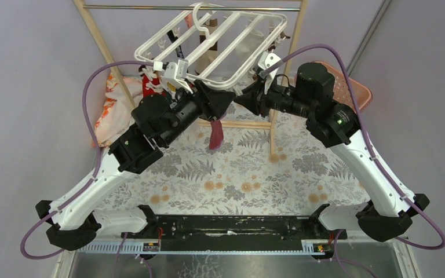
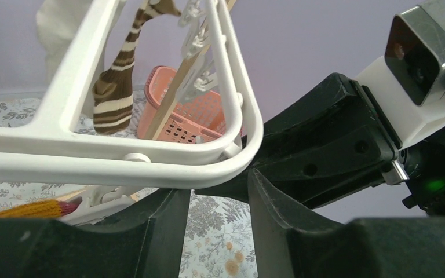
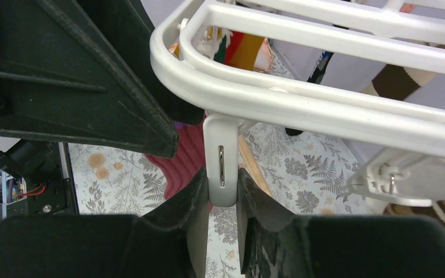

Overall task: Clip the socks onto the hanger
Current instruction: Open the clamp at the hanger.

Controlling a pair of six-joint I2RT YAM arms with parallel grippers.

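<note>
Well, the hanger (image 1: 150, 51) hangs by its hook from the rod (image 1: 150, 7), tilted, high over the table (image 1: 237, 174). Both arms reach up to its near edge and meet there, nose to nose.

The right gripper (image 3: 223, 180) pinches a white clip (image 3: 220, 139) that hangs down from the hanger's rim. The two fingers press on the clip's sides, one on each side. The clip hangs straight down.

The left gripper (image 2: 217, 200) is just under the same rim, right beside the right gripper. Its jaws stand a little apart and nothing is between them; the table shows through the gap.

A dark red sock (image 1: 215, 134) hangs down just below the spot where the two grippers meet. In the right wrist view it shows just behind the clip. I cannot tell if the clip bites it.

A striped sock (image 2: 115, 95), brown and cream, hangs from a far bar of the hanger. An orange sock (image 2: 29, 208) peeks in at the left, low down by the left finger.

A pink basket (image 2: 191, 119) stands on the table behind the hanger, on the right side. An orange and white cloth (image 1: 109, 110) lies at the left.
</note>
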